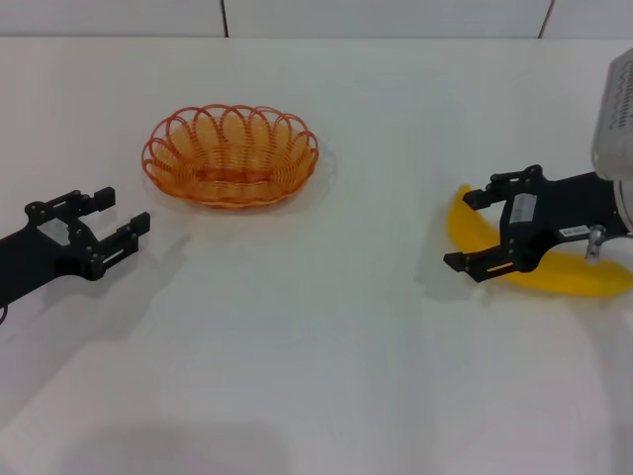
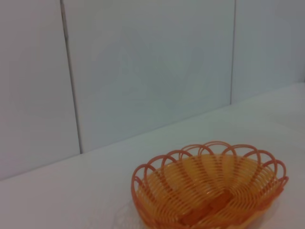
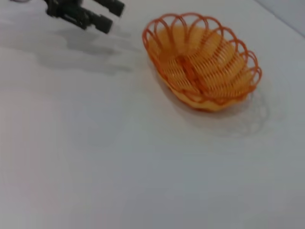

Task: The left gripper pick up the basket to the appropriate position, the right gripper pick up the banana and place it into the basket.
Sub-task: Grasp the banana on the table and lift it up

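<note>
- Basket [image 1: 230, 156]: upper-left-centre of head view, sitting flat on the white table [image 1: 326, 346], empty. Woven orange wicker w/ looped rim.
- Judgement: basket prob. very light, somewhat springy; may skate on the smooth top if nudged sideways. Best hold = pinch one rim loop/wall on the side facing the left gripper; wicker is thin, so a shallow bite could slip.
- Left gripper [image 1: 107, 220]: lower-left-middle of head view, fingers spread, holding nothing, near basket but apart from it.
- Banana [image 1: 539, 259]: right edge of head view, lying flat, curved, partly hidden behind the claw.
- Judgement: banana smooth, rounded, firm-ish; likely heavier than the basket. Grip across mid-body so it doesn't swing; too hard a squeeze could bruise.
- Right gripper [image 1: 470, 230]: over banana's left half, fingers parted, straddling it; contact w/ peel – can't tell. Not lifted yet.
</note>
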